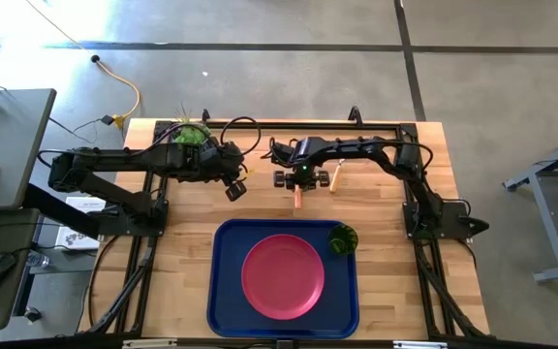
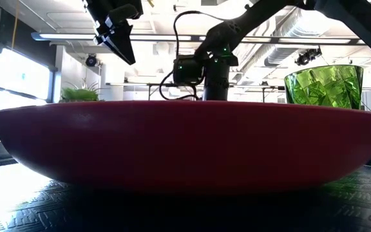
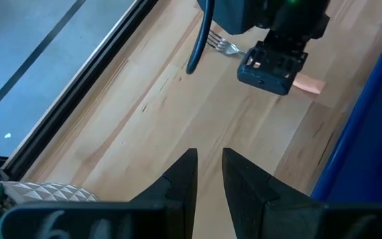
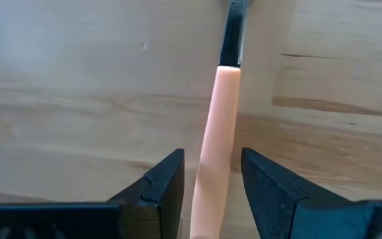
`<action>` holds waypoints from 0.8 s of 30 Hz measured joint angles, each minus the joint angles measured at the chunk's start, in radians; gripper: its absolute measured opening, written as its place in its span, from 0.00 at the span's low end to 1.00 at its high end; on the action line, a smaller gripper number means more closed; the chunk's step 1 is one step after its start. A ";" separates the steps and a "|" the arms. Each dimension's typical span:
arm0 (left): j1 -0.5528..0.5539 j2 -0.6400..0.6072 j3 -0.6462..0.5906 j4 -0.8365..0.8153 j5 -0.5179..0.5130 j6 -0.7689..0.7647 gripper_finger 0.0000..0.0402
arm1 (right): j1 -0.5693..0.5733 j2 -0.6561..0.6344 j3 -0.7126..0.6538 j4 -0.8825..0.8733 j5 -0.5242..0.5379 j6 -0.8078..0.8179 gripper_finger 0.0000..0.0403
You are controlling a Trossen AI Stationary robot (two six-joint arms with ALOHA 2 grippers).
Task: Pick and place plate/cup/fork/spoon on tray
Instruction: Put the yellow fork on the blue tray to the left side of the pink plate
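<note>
Right pincer (image 4: 212,159): hangs open astride the fork (image 4: 219,119), fingers either side of its handle, ready for a pinch. Fork: flat on the bench (image 1: 182,252), behind the tray (image 1: 229,291). Plate (image 1: 282,276) and cup (image 1: 343,239): on the tray. Left pincer (image 3: 209,159): slightly parted, empty, parked aside.

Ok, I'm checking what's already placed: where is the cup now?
In the high view the cup stands inside the tray, in its far right corner, just right of the plate. The low view shows it upright behind the plate's right rim.
</note>
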 joint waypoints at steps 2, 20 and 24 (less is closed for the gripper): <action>0.000 0.000 0.000 0.000 0.000 0.001 0.16 | 0.002 -0.007 0.000 0.001 0.004 -0.005 0.35; 0.000 0.000 0.000 -0.016 0.006 -0.079 0.41 | 0.016 -0.125 0.064 -0.018 0.082 -0.079 0.35; 0.000 0.000 0.000 -0.003 0.007 -0.084 0.41 | 0.018 -0.130 0.184 -0.118 0.139 -0.170 0.35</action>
